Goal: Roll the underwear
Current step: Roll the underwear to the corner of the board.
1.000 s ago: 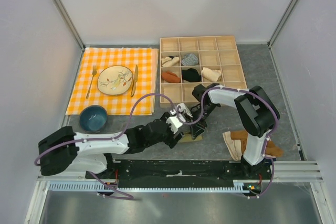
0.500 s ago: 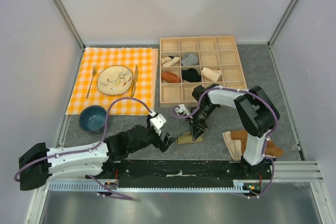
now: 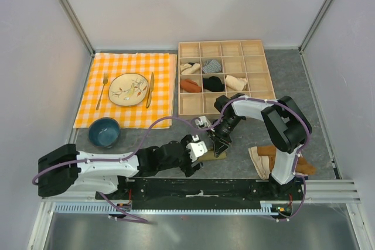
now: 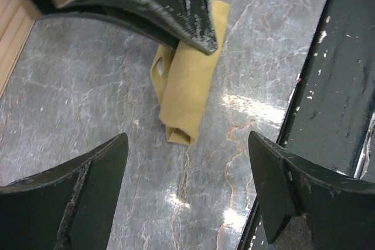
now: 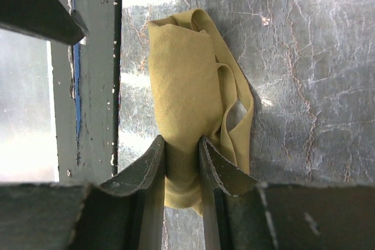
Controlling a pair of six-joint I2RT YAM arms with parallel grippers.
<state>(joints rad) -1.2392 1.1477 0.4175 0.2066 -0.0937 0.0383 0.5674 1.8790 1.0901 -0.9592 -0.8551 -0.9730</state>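
The olive-khaki soft fabric underwear [image 5: 181, 86] lies as a loosely folded strip on the grey marbled table [image 3: 328, 86], close to the near edge and just beside the black base rail [image 3: 199, 188], between the two arms. Its long axis runs roughly alongside that rail, one end pointing towards the left arm and the other towards the right. A loose loop of fabric hangs off one long side, with a pale patch showing inside it. The right gripper [image 5: 181, 144] pinches the strip's right-hand end, with both dark fingers pressed against the cloth and the strip stretching straight away from them. The left gripper [image 4: 187, 139] stands spread wide at the opposite end, holding nothing. Its two fingers flank the free tip of the strip without touching it.
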